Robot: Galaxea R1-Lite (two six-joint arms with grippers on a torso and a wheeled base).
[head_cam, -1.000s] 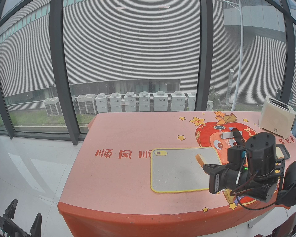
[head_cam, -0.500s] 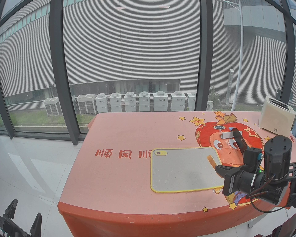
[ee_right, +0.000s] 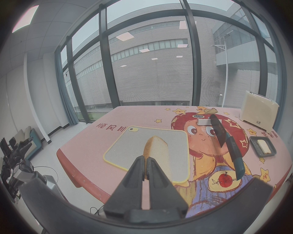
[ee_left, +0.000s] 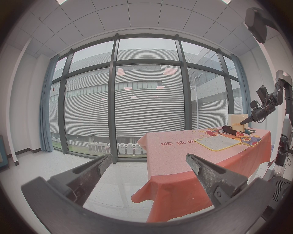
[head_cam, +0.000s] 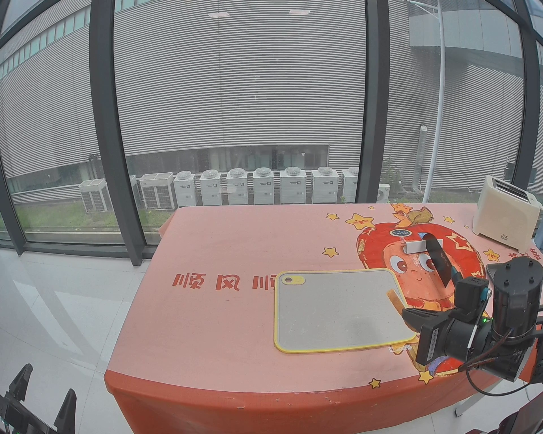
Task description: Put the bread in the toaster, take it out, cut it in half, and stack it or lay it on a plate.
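Bread [ee_right: 158, 152]: pale, thin, seemingly untoasted

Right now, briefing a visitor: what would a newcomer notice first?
The right gripper, shut on a bread slice, holds it up near the right edge of the grey cutting board. A dark knife lies on the apple cartoon beyond, a cream toaster at the far right corner.

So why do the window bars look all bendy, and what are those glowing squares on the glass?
Head view: the wide lens bows the window bars near the edges. Left wrist view: they curve more, the corners go dark, and the squares are ceiling lights mirrored in the glass. Right wrist view: same squares, beyond the right pincer shut on the bread.
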